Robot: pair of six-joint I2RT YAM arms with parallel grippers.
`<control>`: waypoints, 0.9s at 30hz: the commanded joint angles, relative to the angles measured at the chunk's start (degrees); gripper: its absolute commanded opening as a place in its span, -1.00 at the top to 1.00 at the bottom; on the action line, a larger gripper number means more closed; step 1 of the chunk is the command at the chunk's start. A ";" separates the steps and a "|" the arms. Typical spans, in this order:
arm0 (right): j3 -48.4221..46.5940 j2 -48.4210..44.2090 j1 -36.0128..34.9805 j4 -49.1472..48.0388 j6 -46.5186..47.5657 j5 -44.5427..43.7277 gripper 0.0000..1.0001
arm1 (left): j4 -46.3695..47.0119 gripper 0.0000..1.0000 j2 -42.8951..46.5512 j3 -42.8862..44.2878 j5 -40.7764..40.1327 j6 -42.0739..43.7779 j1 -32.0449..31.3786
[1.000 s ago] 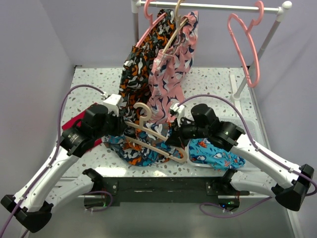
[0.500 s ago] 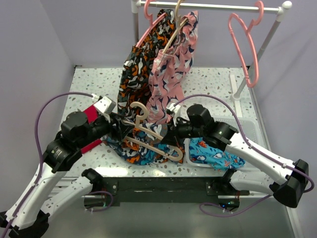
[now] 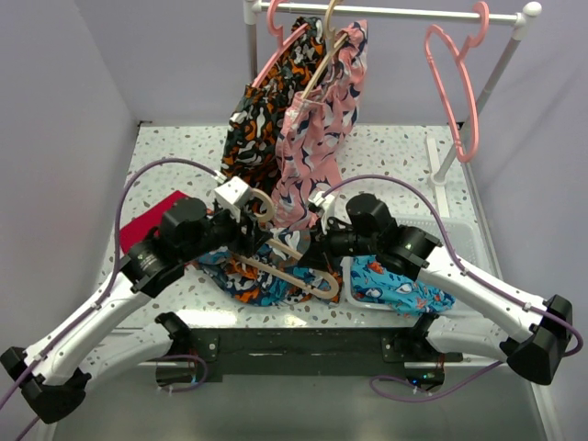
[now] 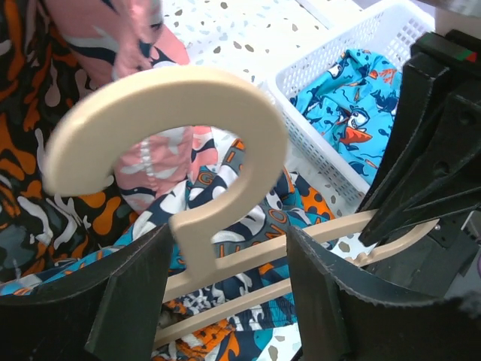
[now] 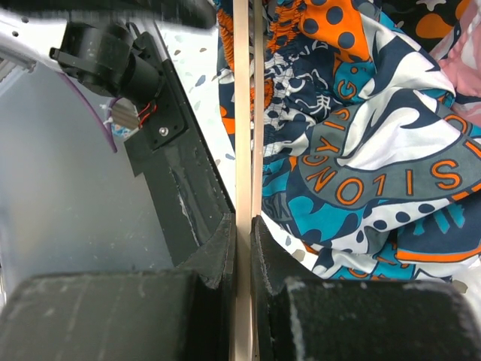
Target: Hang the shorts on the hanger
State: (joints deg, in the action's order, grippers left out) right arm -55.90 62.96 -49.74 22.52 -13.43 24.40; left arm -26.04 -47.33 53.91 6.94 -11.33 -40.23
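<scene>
The cream hanger [image 3: 292,266] lies tilted over the blue, orange, black and white shorts [image 3: 248,280] at the table's front. My right gripper [image 3: 322,246] is shut on the hanger's thin bar [image 5: 244,113], with the shorts [image 5: 361,150] just to its right in the right wrist view. My left gripper [image 3: 250,228] is open. In the left wrist view its jaws stand wide either side of the neck under the hanger's hook [image 4: 173,113], not clamping it. The shorts [image 4: 248,218] lie under the hanger's bars there.
A rack rail [image 3: 404,13] at the back holds black-orange shorts [image 3: 262,119], pink shorts [image 3: 322,129] and a pink hanger [image 3: 455,83]. A white basket [image 3: 464,237] at the right holds turquoise shorts [image 3: 395,285]. A red cloth [image 3: 147,220] lies at the left.
My left gripper swung away to the left, then came back right to the hanger's hook, jaws open. The right gripper kept its hold on the hanger bar and shifted it slightly.
</scene>
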 commanded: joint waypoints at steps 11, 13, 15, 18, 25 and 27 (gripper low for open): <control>-0.79 -3.28 -0.36 -3.37 0.42 -0.94 1.00 | 11.98 0.04 -2.94 -4.25 -18.19 -2.20 -6.09; -0.79 -3.46 -0.36 -3.28 0.51 -0.94 1.00 | 12.59 0.11 -3.73 -4.25 -18.28 -2.29 -6.18; -0.79 -3.89 -0.36 -3.28 0.42 -1.11 1.00 | 13.47 0.29 -4.34 -4.34 -17.84 -2.47 -6.18; -0.61 -4.16 -0.27 -3.36 0.34 -1.72 1.00 | 14.00 0.72 -4.35 -4.17 -18.88 -2.82 -6.18; -4.56 -7.22 -0.36 0.06 -0.89 -10.85 0.13 | 13.13 1.00 -2.68 -4.08 -29.51 -5.27 -6.27; -5.79 -8.64 -0.45 1.47 -0.98 -13.67 -0.03 | 11.73 1.00 -2.85 -3.55 -33.81 -7.21 -6.09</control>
State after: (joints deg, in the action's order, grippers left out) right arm -56.47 58.85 -49.87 23.49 -14.22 17.65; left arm -15.55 -51.40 49.76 -15.14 -15.55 -46.78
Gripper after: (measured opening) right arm 0.447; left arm 0.246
